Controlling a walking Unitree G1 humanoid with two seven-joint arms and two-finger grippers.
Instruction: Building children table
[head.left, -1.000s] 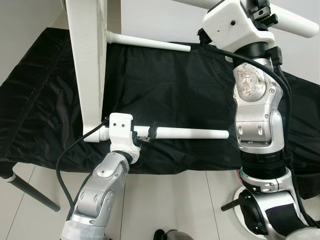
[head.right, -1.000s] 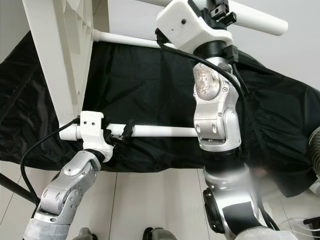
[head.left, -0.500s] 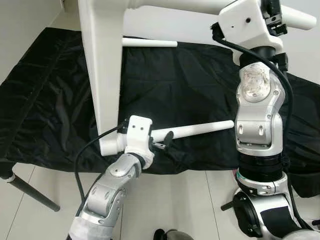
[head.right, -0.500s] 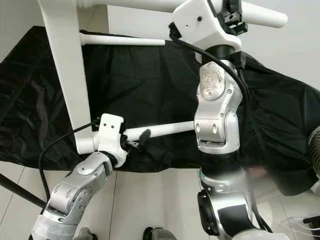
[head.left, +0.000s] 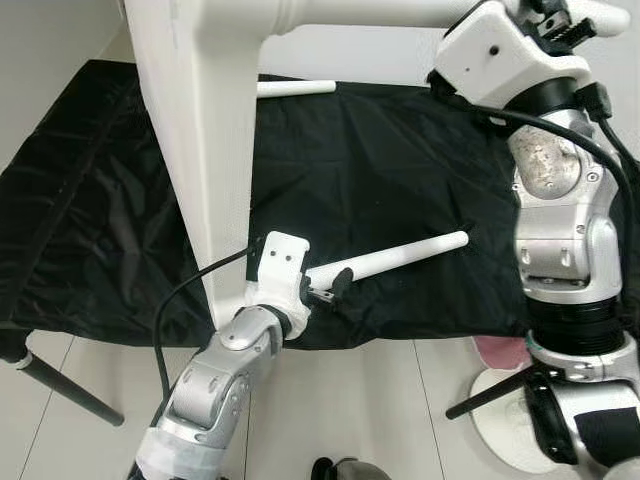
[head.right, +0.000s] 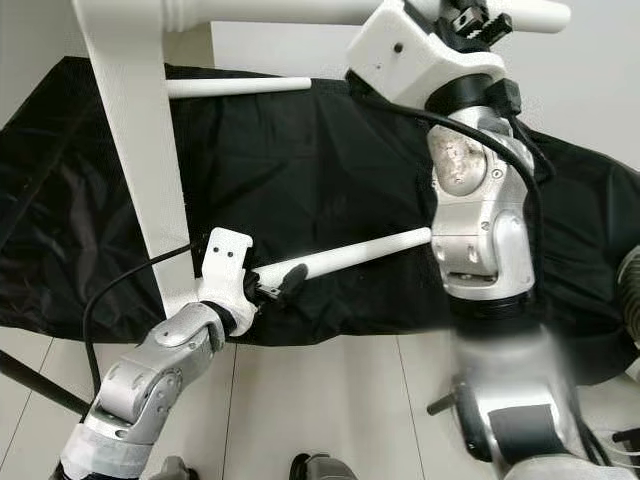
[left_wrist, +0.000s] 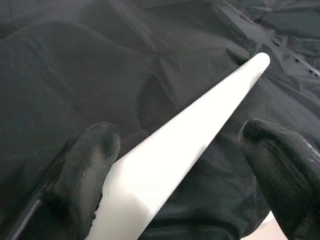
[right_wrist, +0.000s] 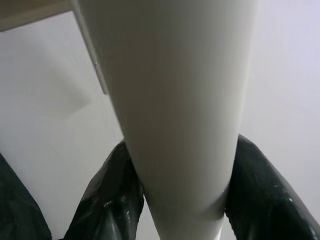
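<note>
Over the black-draped counter (head.left: 90, 200), the white children's table (head.left: 200, 150) is held tipped on edge, the left end effector (head.left: 325, 290) spread around its lower leg (head.left: 400, 257) and the right end effector (right_wrist: 175, 200) pinching its upper leg (right_wrist: 175, 100).

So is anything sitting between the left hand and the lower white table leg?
Nothing visible: the left hand straddles the lower white round table leg, one finger on each side, above the black cloth.
</note>
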